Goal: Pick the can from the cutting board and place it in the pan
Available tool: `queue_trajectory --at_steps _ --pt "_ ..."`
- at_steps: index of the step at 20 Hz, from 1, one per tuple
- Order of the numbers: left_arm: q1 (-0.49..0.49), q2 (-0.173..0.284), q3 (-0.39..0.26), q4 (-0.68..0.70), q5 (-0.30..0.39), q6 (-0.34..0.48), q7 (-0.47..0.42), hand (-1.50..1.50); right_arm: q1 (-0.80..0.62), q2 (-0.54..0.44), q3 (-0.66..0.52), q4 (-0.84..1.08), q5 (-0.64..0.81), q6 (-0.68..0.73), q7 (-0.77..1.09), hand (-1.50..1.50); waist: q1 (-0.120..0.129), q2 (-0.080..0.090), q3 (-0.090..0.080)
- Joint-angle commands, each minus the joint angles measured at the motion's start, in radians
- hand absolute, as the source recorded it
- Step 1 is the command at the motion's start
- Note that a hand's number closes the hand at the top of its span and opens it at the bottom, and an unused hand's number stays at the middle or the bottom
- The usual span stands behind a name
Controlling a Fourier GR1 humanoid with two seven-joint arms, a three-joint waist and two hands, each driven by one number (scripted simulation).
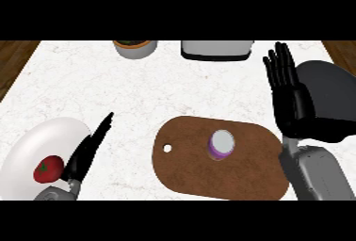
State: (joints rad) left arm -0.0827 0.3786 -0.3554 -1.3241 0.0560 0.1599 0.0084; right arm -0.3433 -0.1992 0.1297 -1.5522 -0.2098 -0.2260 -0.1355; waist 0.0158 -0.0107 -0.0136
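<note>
Right hand stands with its fingers straight and held together, pointing toward the counter's far edge, above the near-left part of the dark pan and clear of the can; it holds nothing. That can, purple-sided with a pale grey top, stands upright on the brown cutting board, near the board's middle and well away from the hanging hole near its left end. Nothing of the task looks done yet: the can is untouched on the board, and the pan at the counter's right edge shows nothing inside the part that is visible. Reaching, grasping, carrying and setting down all appear to remain. Left hand rests open near the counter's near-left corner, fingers straight, lying over the rim of a white plate that carries a red tomato. Along the far edge sit a grey pot and a grey appliance.
</note>
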Motion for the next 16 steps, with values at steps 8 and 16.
queue_trajectory --at_steps 8,16 --pt "-0.127 -0.016 0.235 -0.133 0.153 0.065 0.025 0.00 0.097 -0.175 0.215 0.182 0.138 0.330 -0.085 1.50 -0.004 0.012 0.014" --pt "-0.128 0.018 0.307 -0.120 0.174 0.051 0.037 0.00 0.280 -0.426 0.001 -0.075 0.188 0.270 -0.246 -1.50 -0.037 0.005 0.013"
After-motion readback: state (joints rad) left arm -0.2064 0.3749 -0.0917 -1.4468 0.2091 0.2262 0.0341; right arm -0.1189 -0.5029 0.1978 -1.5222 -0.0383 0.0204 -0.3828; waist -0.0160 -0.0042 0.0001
